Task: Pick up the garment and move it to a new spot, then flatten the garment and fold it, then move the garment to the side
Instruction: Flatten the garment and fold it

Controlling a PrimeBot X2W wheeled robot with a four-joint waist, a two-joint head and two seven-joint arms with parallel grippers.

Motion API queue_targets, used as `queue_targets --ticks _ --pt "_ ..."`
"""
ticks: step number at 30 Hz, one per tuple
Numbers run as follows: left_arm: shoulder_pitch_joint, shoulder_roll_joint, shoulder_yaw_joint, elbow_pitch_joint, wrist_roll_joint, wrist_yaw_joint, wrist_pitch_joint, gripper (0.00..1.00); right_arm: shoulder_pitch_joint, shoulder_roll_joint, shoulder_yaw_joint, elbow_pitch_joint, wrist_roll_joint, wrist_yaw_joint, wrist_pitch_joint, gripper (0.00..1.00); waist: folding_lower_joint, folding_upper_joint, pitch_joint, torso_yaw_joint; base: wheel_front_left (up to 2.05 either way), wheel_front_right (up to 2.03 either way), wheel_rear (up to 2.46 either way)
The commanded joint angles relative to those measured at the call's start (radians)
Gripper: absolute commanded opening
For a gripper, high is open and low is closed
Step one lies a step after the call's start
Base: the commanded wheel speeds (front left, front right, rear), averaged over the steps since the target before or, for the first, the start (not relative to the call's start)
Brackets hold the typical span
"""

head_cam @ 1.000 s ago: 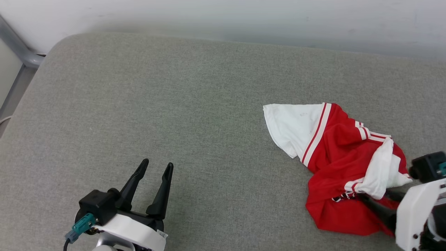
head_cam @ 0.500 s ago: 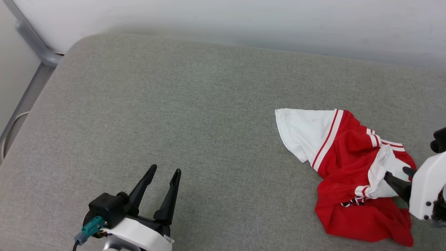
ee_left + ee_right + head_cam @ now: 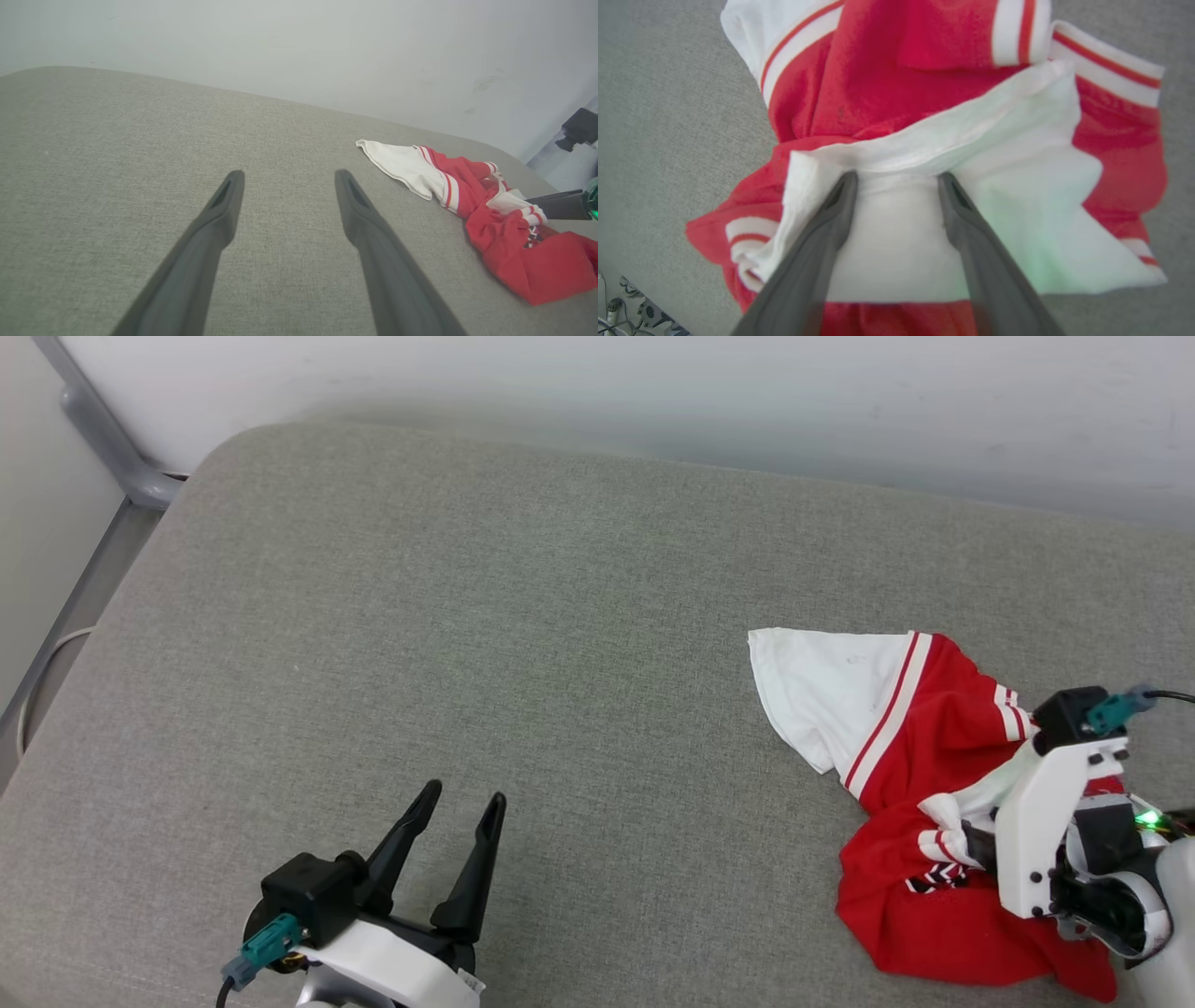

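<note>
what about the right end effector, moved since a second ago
yes, the right end effector swung from the garment's right edge in over its white sleeve

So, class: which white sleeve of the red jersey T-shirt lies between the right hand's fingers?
The crumpled white sleeve bunched over the red body; the open right hand straddles it. The other sleeve lies spread flat on the grey cushion.

The garment (image 3: 934, 747) lay on the cushion (image 3: 523, 616) at four o'clock, under the right hand (image 3: 897, 178); the left hand (image 3: 464, 794) at seven.
</note>
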Motion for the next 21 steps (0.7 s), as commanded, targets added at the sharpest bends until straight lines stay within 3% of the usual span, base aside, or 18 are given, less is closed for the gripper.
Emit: queue_targets --ticks 1,6,10,15,21 --pt "-0.013 -0.002 -0.006 0.0 -0.004 0.0 -0.003 1.0 -0.022 -0.017 0.04 0.028 -0.011 -0.001 -0.022 0.0 0.0 0.0 -0.001 0.0 0.0 0.0 0.0" --pt "-0.02 -0.002 -0.01 0.002 -0.007 0.0 -0.002 1.0 -0.105 -0.031 0.162 0.05 0.05 -0.001 -0.088 0.0 0.0 0.0 -0.004 -0.003 0.0 0.0 0.0" --pt "-0.013 -0.003 -0.002 0.003 -0.005 0.0 -0.003 1.0 -0.186 -0.057 0.184 0.021 0.108 -0.001 -0.114 0.0 0.0 0.0 -0.003 -0.014 0.0 0.0 0.0" --pt "-0.015 -0.007 -0.002 0.001 0.0 0.0 -0.003 1.0 -0.254 -0.127 0.092 0.004 0.147 -0.001 -0.145 0.0 0.0 0.0 0.0 -0.021 0.0 0.0 0.0" --pt "-0.022 -0.012 -0.008 0.001 0.001 0.0 -0.002 1.0 -0.211 -0.219 -0.122 0.099 0.108 -0.001 -0.212 0.0 0.0 0.0 0.008 -0.012 0.0 0.0 0.0"
